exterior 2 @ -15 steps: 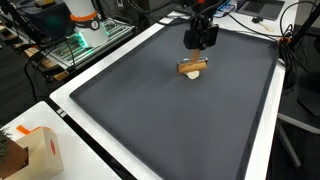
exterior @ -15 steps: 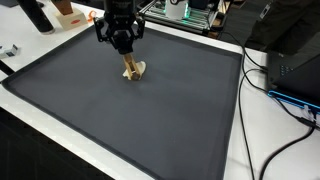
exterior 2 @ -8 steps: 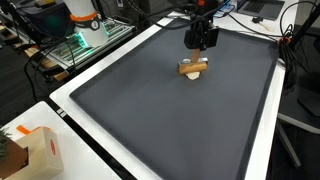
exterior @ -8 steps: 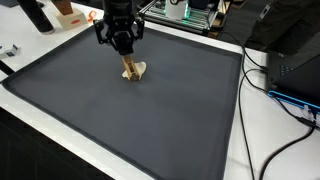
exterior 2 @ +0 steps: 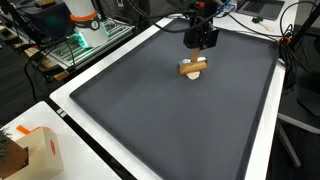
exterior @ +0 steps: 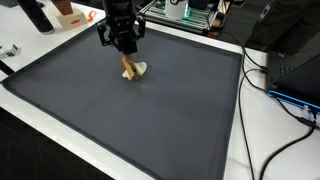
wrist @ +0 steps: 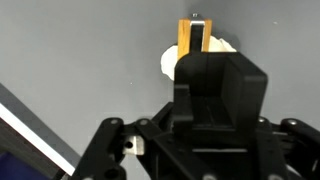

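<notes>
Lifted a shade since a second ago, the hand (exterior: 123,46) holds a small wooden block (exterior: 130,67) by its top. Its jaws are set narrow, and the block's upper end is held between them. It rests across a pale round piece (wrist: 167,63) on the dark mat (exterior: 150,120), near the mat's far edge. The white surface (exterior: 250,140) borders the mat, with cables (exterior: 285,100) alongside.
</notes>
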You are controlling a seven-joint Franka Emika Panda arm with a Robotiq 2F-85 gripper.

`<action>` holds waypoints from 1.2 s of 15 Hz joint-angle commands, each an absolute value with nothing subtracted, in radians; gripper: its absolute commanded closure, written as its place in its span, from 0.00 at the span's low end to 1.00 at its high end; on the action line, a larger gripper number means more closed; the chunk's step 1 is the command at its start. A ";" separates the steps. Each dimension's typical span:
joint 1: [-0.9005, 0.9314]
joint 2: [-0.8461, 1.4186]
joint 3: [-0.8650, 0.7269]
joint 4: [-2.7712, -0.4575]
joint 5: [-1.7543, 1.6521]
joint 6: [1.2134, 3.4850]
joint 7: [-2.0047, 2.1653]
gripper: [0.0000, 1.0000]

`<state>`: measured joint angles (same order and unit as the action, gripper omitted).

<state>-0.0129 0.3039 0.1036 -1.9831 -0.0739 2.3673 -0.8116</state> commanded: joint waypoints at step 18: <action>-0.018 0.247 0.109 -1.965 -0.060 2.214 -0.834 0.81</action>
<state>-0.0124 0.3049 0.1043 -1.9538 -0.0743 2.2784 -0.8166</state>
